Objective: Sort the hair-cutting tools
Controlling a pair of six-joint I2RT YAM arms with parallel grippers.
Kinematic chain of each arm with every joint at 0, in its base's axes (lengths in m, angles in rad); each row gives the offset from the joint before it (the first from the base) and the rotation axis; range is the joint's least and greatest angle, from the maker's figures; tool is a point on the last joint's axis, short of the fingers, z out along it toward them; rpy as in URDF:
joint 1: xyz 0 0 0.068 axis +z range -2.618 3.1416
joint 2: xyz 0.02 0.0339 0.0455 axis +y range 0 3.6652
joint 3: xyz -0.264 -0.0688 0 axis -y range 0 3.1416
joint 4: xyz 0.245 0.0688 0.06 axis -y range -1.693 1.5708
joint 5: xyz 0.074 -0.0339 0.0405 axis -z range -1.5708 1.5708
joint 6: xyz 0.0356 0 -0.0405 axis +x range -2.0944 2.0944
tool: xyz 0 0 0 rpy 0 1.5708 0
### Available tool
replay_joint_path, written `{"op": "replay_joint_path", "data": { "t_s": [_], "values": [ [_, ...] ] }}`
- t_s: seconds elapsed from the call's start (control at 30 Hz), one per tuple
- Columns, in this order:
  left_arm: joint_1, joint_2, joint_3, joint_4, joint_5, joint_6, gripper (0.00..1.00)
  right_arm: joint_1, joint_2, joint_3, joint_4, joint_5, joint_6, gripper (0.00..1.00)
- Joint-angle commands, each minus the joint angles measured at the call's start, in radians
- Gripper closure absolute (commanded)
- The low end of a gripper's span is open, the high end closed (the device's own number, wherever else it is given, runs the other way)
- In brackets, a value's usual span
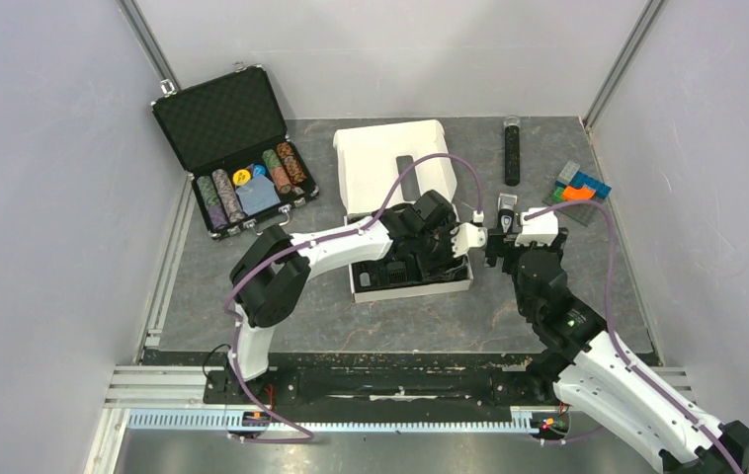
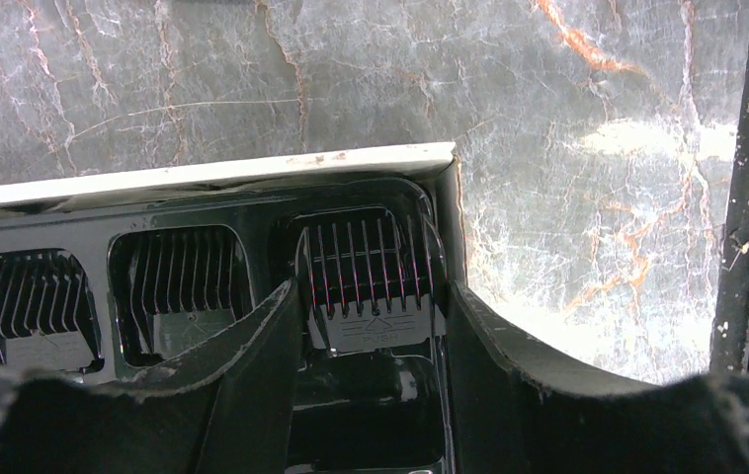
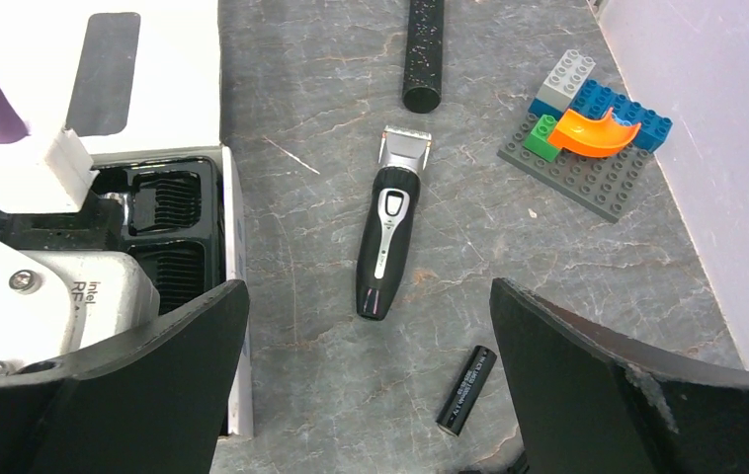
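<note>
The black-and-silver hair clipper point(image 3: 388, 232) lies on the table right of the white box; it also shows in the top view point(image 1: 506, 209). My right gripper point(image 3: 369, 336) is open and empty, hovering just on the near side of it, also seen from above point(image 1: 505, 235). Three black comb attachments sit in slots of the box's black tray point(image 2: 252, 207): left point(image 2: 25, 306), middle point(image 2: 178, 286) and right point(image 2: 371, 286). My left gripper point(image 2: 371, 321) is low over the tray, its fingers on either side of the right comb, holding it; it shows from above point(image 1: 442, 259).
The white box point(image 1: 410, 286) has its lid point(image 1: 390, 158) folded back. A small black cylinder point(image 3: 466, 390) lies near the right gripper. A long black stick point(image 3: 424, 54) and toy bricks point(image 3: 588, 133) lie beyond. An open case of chips point(image 1: 242, 148) stands far left.
</note>
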Motion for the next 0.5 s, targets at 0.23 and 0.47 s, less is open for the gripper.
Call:
{"op": "replay_joint_path", "data": {
  "t_s": [0.23, 0.47],
  "values": [
    [-0.011, 0.049, 0.089, -0.096, -0.033, 0.156, 0.46, 0.002, -0.003, 0.005, 0.044, -0.027, 0.005, 0.04],
    [-0.011, 0.049, 0.101, -0.096, -0.048, 0.158, 0.32, 0.003, 0.008, 0.011, 0.043, -0.046, 0.002, 0.04]
  ]
}}
